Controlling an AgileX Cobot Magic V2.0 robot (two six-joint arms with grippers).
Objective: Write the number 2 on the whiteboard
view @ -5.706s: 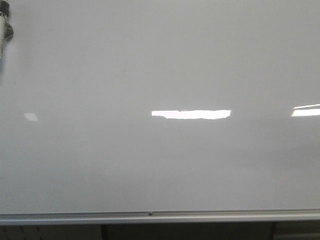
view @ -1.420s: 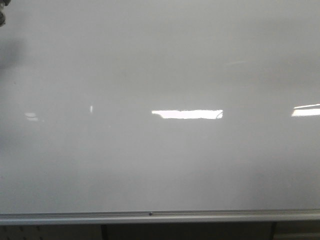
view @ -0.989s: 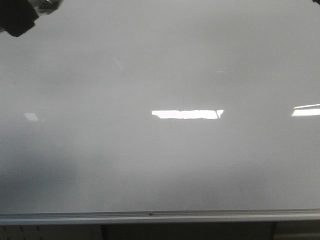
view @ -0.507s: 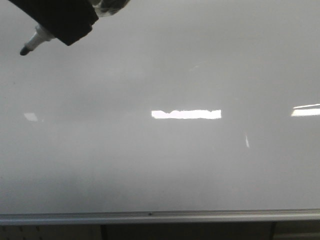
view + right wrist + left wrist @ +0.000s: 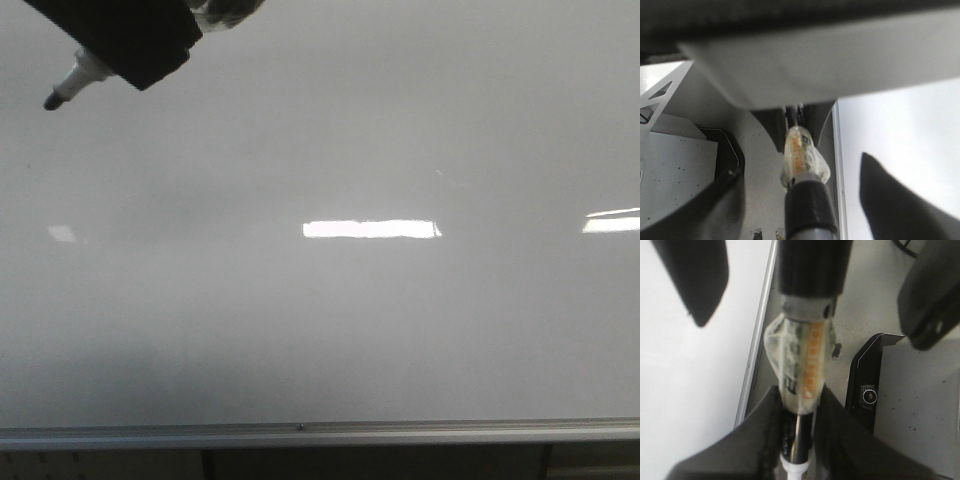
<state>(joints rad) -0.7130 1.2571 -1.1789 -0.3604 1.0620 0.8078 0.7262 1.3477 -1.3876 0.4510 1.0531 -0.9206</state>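
The whiteboard (image 5: 330, 320) fills nearly the whole front view, a glossy white-grey surface with a thin silver edge rail (image 5: 320, 433) along its near side; three bright glare patches lie across its middle, a long one near the centre (image 5: 370, 229), a small faint one to the left (image 5: 62, 233) and one cut by the right edge (image 5: 612, 221); no black stroke of the number 2 can be made out on the board in any view.

The left gripper (image 5: 125, 40) comes in at the far left corner of the front view as a dark block; a marker (image 5: 72, 82) sticks out of it, slanting down to the left, its white collar ending in a dark tip (image 5: 52, 101) that sits over the far left part of the board; whether the tip touches the surface cannot be told.

In the left wrist view the left gripper's dark fingers (image 5: 757, 440) are closed around the marker's black barrel (image 5: 797, 432), pressing it from both sides; above the fingers the barrel is wrapped in clear tape with orange lettering (image 5: 802, 360) and joins a dark cylinder (image 5: 812, 265); the board's rail (image 5: 757, 340) runs beside it.

The right wrist view shows the same taped marker (image 5: 800, 160) and the board's edge (image 5: 836, 165); the right gripper's own fingers are not clearly seen, so I cannot tell if it is open or closed.
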